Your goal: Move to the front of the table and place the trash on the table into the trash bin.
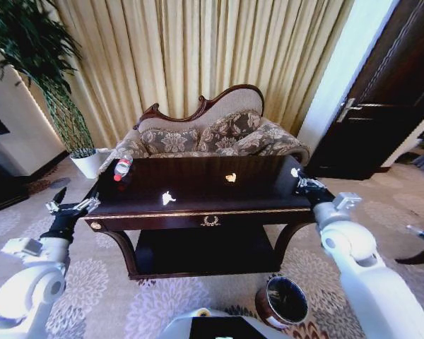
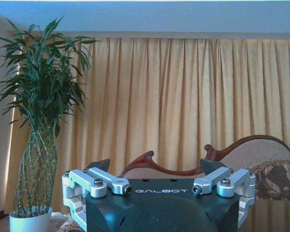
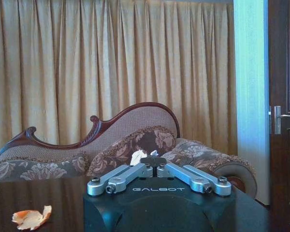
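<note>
The dark glossy table (image 1: 198, 212) stands right in front of me. On it lie a clear bottle with a red cap (image 1: 121, 168) at the left end, a crumpled white paper bit (image 1: 168, 198) near the front, and a yellowish scrap (image 1: 230, 177) (image 3: 31, 218) mid-table. My left gripper (image 1: 74, 207) (image 2: 154, 166) hovers open off the table's left front corner. At the table's right end my right gripper (image 1: 301, 182) (image 3: 153, 159) is shut, with a white paper bit (image 1: 295, 171) (image 3: 137, 157) poking out at its fingertips. The coppery trash bin (image 1: 281, 301) stands on the carpet, low right.
A carved-back patterned sofa (image 1: 212, 134) sits behind the table before gold curtains. A tall plant in a white pot (image 1: 87, 162) (image 2: 31, 220) stands at the back left. A dark door (image 1: 389, 99) is at the right. Patterned carpet surrounds the table.
</note>
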